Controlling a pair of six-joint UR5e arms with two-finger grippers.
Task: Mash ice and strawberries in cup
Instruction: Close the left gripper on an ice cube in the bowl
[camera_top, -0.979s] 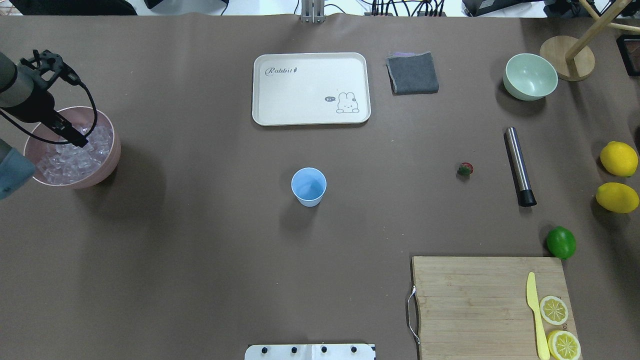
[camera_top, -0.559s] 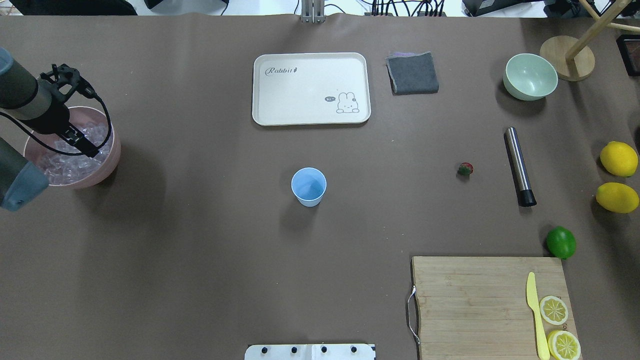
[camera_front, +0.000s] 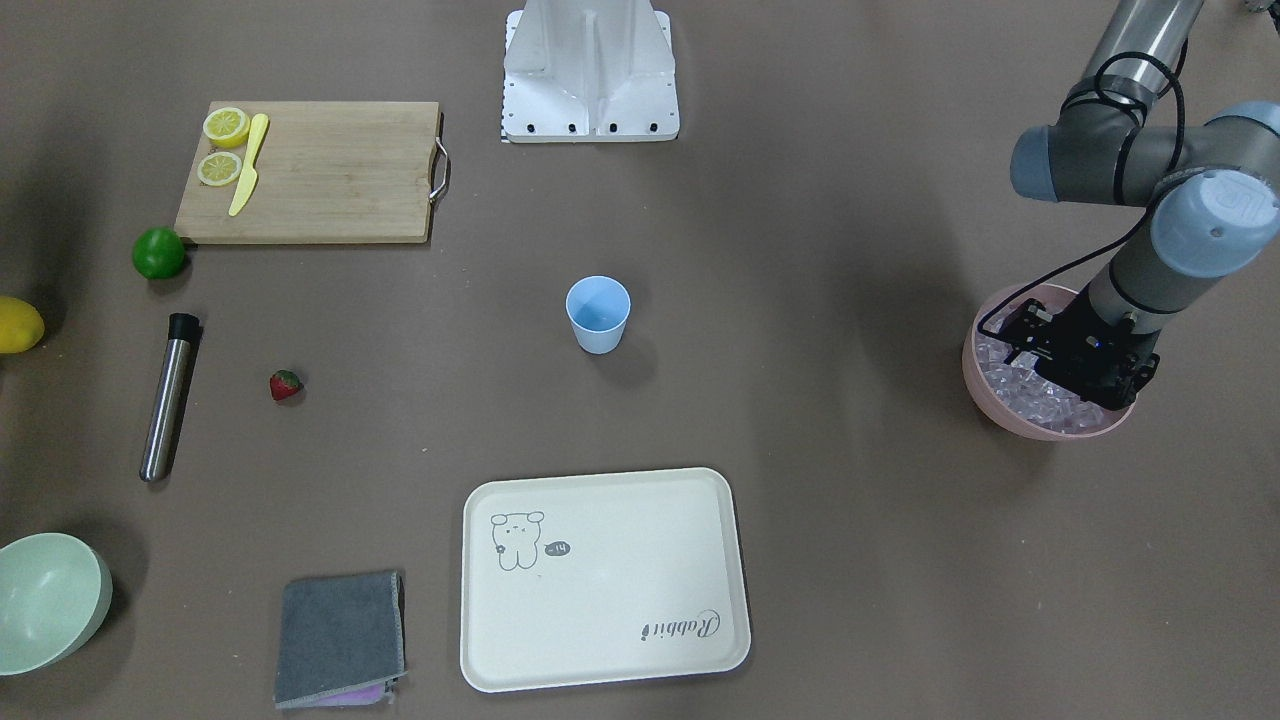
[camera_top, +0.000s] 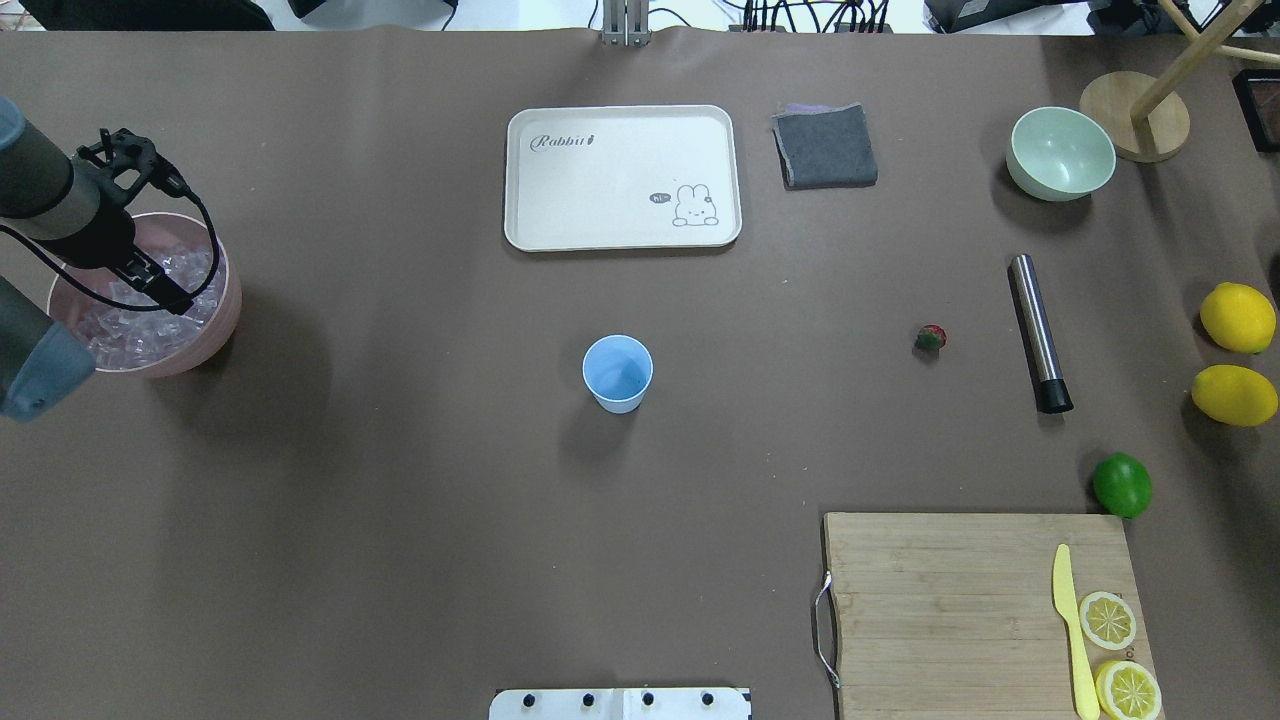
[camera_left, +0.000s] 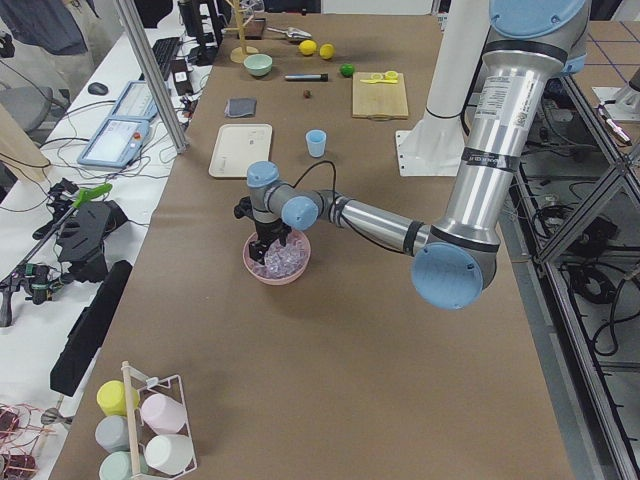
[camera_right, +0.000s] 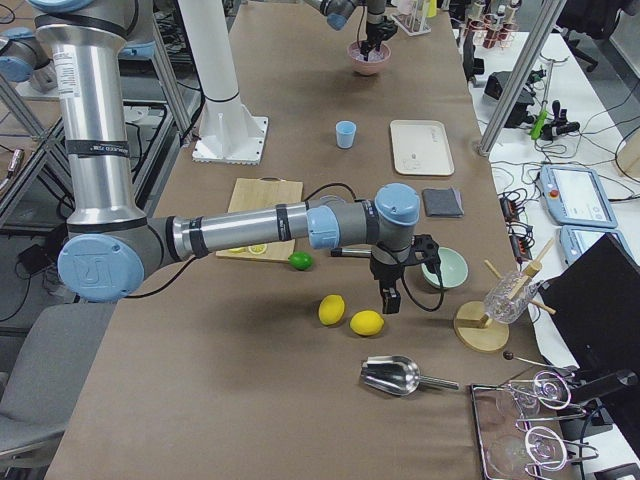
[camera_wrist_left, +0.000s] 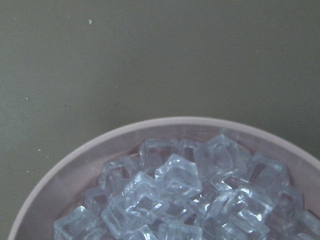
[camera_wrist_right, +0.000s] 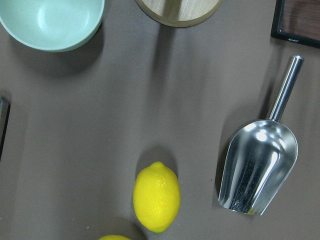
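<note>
Ice (camera_wrist_left: 190, 195) fills the pink bowl (camera_top: 232, 290) directly beneath the left gripper (camera_top: 160, 288); its fingers are spread, not pinching a cube. The cup (camera_top: 617, 372) stands well apart, rightward, mid-table.

A: The ice (camera_wrist_left: 170, 200) looks clear and glassy; its bowl (camera_wrist_left: 75, 167) is matt pink plastic.
B: The bench (camera_top: 400, 500) cover is matt brown paper. The scoop (camera_wrist_right: 257, 165) is mirror-polished metal, the board (camera_top: 950, 600) bare wood, the cloth (camera_top: 825, 145) grey fabric, the cup (camera_top: 617, 372) smooth blue plastic.
</note>
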